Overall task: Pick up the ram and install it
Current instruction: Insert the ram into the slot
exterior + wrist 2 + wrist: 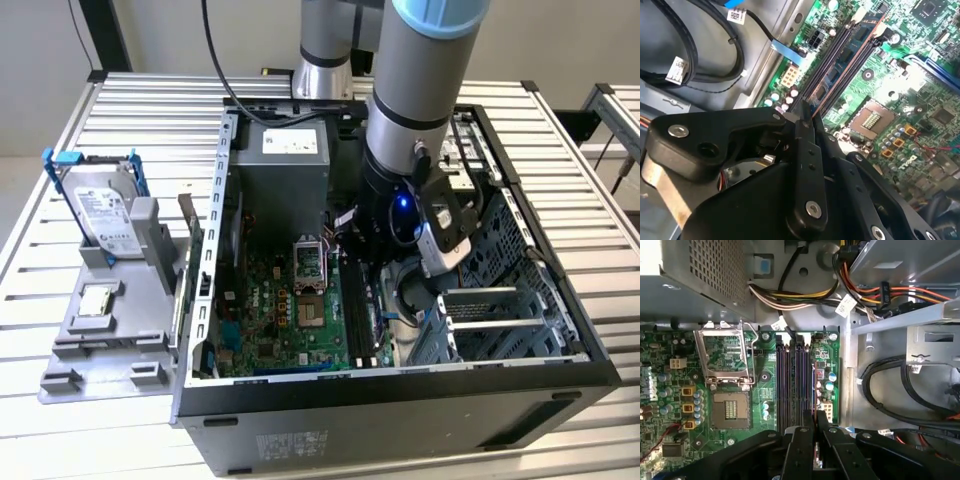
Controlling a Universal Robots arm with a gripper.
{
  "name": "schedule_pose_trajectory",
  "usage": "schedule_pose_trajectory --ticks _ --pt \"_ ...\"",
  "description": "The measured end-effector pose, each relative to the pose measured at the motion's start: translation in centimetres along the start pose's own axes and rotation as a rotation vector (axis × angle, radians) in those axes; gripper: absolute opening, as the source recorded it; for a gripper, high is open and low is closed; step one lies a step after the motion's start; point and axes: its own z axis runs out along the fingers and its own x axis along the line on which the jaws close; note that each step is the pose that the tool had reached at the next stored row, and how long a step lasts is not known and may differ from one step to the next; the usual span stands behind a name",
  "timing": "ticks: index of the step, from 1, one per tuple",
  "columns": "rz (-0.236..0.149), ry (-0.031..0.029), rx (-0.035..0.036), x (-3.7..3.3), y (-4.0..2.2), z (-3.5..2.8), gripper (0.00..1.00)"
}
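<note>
Black claw fingers (814,440) pinch narrowly on the thin blue ram stick (814,416), held edge-on directly over the long black memory slots (792,385) of the green motherboard (730,385); beside these sits the silver processor socket (726,357); all lies inside the open black computer case (400,400); outside, a silver hard drive in a blue-handled bracket (100,205) stands on a grey tray (100,340) atop the slatted metal table (80,430).
</note>
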Motion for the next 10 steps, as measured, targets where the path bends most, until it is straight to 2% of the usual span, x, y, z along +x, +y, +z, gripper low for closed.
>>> schedule_pose_trajectory --ticks 4,10 --pt "0.0 0.0001 -0.0001 0.0 0.09 0.73 0.0" --pt "0.0 0.0001 0.0016 -0.18 0.76 1.83 0.0"
